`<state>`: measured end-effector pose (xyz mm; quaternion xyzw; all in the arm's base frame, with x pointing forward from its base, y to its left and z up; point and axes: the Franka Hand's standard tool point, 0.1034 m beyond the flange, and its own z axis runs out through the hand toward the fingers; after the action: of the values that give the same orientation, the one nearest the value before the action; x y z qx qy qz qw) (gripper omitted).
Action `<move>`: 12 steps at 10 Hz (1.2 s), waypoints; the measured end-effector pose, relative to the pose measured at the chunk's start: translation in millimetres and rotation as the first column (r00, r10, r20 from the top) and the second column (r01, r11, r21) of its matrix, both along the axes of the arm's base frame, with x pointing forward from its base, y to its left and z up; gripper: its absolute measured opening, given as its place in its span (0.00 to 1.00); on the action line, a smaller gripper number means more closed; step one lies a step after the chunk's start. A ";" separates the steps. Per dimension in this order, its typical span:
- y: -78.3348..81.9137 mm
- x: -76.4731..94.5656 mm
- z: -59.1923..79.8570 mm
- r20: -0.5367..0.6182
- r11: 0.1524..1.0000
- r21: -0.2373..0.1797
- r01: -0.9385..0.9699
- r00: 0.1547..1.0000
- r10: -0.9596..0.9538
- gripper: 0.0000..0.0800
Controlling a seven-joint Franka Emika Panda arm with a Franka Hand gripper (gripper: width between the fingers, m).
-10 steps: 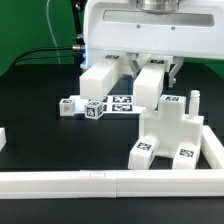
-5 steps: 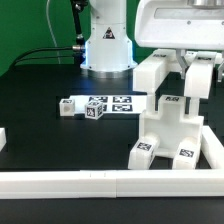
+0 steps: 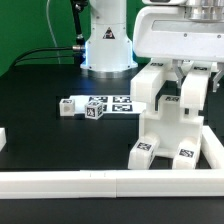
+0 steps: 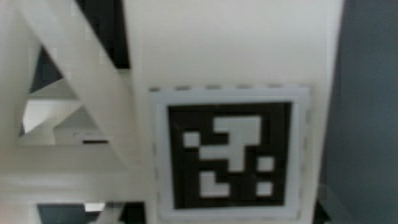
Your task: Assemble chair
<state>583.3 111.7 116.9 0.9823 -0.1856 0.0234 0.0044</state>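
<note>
Over the chair (image 3: 168, 128) hangs the gripper (image 3: 176, 72), closed on a chunky white part (image 3: 153, 86). Its fingers show under the broad white hand. The part has two thick limbs pointing towards the exterior camera. One limb sits at the chair's upper edge on the exterior view's left. The other covers the chair's top on the exterior view's right. I cannot tell whether either limb touches the chair.

The chair itself is a half-built stack of white slabs standing on the black tabletop (image 3: 40, 110). Tags show low on its front and one higher up between the two limbs. It sits inside the corner of the rail (image 3: 80, 181), which runs along the front of the chair and turns back on the exterior view's right of it.

To the exterior view's left of the chair, well apart from it, two small tagged blocks (image 3: 68, 105) lie side by side. The marker board (image 3: 122, 103) lies flat between them and the chair, just beside the nearer block. Behind the chair, further back on the tabletop, stands the arm's base (image 3: 108, 45).

The wrist view is filled by the part (image 4: 231, 50) seen up close, a flat white face with a tag (image 4: 228, 150) on it. Pale slanting bars lie beside it, too blurred to name.
</note>
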 end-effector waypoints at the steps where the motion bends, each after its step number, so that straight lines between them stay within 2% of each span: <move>1: 1.5 4.1 0.4 0.022 1.000 0.002 -0.001 1.000 0.001 0.36; 3: 1.3 9.1 1.1 0.041 1.000 0.003 -0.001 0.999 0.001 0.36; 7: 1.9 8.7 1.5 0.041 1.000 0.004 -0.001 0.999 0.001 0.36; 10: 5.2 -10.9 -0.3 0.032 1.000 0.019 0.025 0.999 -0.025 0.36; 12: 4.7 -5.6 -0.4 0.074 0.999 0.024 0.022 0.997 -0.024 0.36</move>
<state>577.7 116.4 116.5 0.9786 -0.1973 0.0577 -0.0136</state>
